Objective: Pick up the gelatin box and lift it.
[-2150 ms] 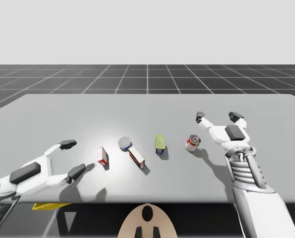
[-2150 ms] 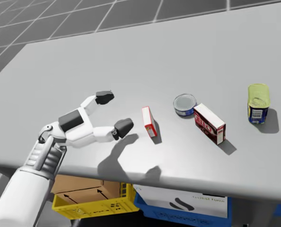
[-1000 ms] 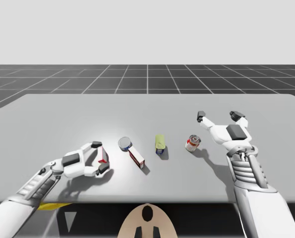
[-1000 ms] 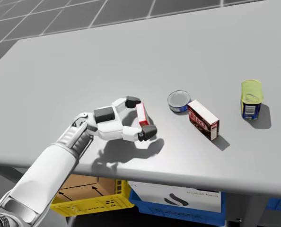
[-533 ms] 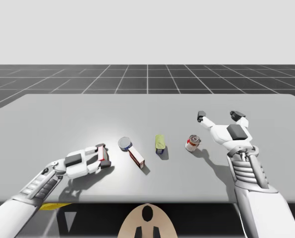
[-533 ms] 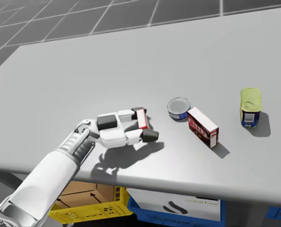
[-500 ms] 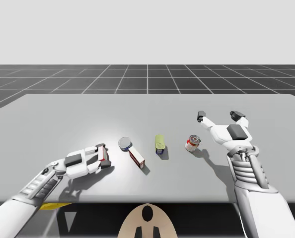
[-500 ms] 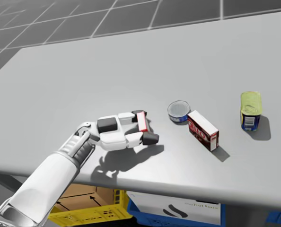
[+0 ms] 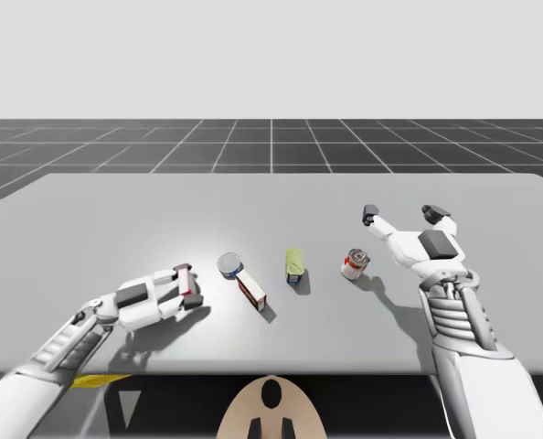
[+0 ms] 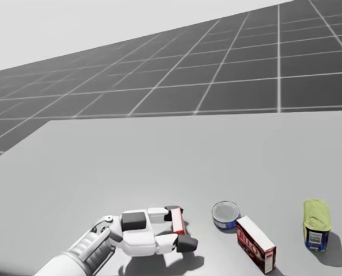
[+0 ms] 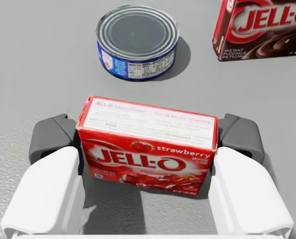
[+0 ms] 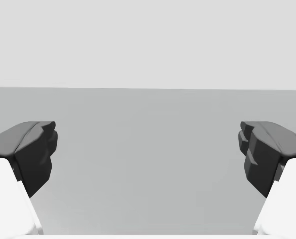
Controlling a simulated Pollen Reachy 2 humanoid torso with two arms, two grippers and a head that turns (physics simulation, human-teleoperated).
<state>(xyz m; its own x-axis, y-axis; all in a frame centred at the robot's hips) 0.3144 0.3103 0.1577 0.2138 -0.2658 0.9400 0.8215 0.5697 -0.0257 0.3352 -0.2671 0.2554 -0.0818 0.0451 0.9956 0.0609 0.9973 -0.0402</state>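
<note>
Clamping the red gelatin box (image 11: pixel 147 144) between its two fingers (image 11: pixel 51 138), my left end effector (image 11: pixel 147 137).

I stand at a wide table (image 9: pixel 271 197) with a plain, matte, light grey top, and its far edge runs straight across the high view. Left of the middle the top carries a brighter, almost white patch of light (image 9: pixel 198 251). Beyond the table lies a dark grey floor (image 9: pixel 271 137), ruled into squares by thin pale lines and running out to a level horizon. Above that the backdrop (image 9: pixel 271 55) is a flat pale grey, even all over. In my head view the same gridded floor slants behind the table's far edge. Under the table's near edge, at my left in the high view, a sliver of yellow (image 9: pixel 93 379) shows
</note>
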